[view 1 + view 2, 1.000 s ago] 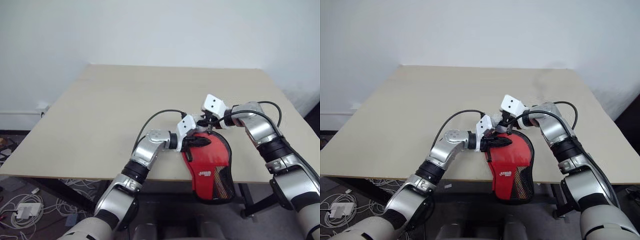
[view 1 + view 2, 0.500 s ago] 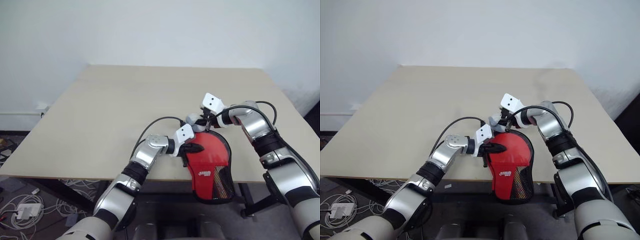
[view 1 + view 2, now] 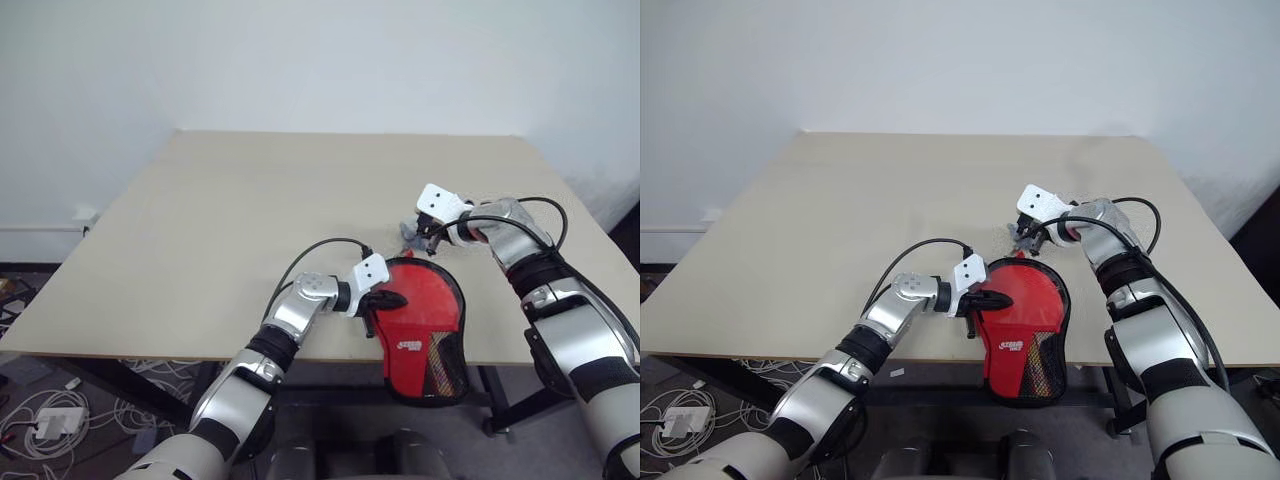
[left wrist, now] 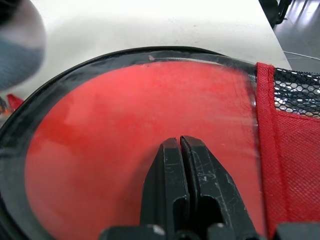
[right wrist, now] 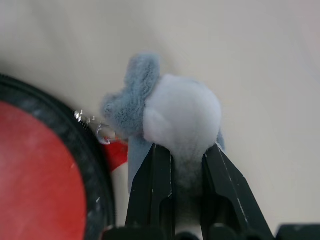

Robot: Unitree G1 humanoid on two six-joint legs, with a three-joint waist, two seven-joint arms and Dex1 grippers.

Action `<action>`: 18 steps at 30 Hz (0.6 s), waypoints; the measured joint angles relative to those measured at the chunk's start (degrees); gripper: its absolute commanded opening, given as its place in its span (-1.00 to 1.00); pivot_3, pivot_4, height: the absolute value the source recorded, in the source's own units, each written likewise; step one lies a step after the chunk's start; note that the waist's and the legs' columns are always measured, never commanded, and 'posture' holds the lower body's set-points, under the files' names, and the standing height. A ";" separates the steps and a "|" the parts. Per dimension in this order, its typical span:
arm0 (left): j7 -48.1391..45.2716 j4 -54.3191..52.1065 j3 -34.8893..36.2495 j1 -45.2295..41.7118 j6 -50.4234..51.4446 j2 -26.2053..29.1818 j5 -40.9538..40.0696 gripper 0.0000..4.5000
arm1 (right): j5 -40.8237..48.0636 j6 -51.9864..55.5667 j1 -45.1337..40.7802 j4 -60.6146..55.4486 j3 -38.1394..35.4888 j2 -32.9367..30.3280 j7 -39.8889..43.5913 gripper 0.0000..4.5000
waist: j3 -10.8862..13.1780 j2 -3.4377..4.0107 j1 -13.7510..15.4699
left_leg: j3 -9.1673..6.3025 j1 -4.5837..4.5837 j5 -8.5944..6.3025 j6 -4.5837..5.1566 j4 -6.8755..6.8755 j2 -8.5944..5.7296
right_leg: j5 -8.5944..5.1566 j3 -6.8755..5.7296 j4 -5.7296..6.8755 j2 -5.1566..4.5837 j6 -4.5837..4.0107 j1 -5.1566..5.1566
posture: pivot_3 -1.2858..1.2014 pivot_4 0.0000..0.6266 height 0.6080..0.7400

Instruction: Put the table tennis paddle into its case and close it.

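Surface: pale beige table [image 3: 250, 200], white wall behind, cables on floor at left | left gripper [image 3: 392, 298]: fingers pressed together, nothing held, laid on the case [image 3: 425, 325] | case: soft red fabric, black trim, mesh pocket, overhanging the near table edge | paddle: not discernible | right gripper [image 3: 424, 240]: nearly closed, clamped on fuzzy grey-blue pompom [image 5: 170, 112] at the case's top rim

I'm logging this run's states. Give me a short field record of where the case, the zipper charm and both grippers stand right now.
case: red, on the table's near edge, its lower part overhanging
fluffy charm: grey-white, on a chain at the case's rim
left gripper: shut, fingertips over the case's red face
right gripper: shut on the fluffy charm
paddle: cannot tell
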 measured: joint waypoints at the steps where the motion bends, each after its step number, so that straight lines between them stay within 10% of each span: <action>1: -0.02 0.00 0.07 0.00 0.00 0.04 -0.01 -1.00 | -0.82 -0.50 -0.11 0.00 0.32 -0.25 -0.38 -0.82 | 0.00 0.00 0.00 | 0.00 0.00 0.00 0.00 0.00 0.00 | 0.00 0.00 0.00 -0.01 0.00 0.00 | 0.03 -1.00 1.00; 18: -1.21 2.39 0.94 -0.62 -1.21 0.71 -0.13 -1.00 | -8.64 -8.40 1.06 -5.57 2.96 -6.07 -0.16 -0.82 | -0.02 0.13 -0.03 | 0.02 0.02 0.00 0.00 0.00 0.00 | 0.00 0.02 0.01 0.00 0.01 0.00 | 0.03 -1.00 1.00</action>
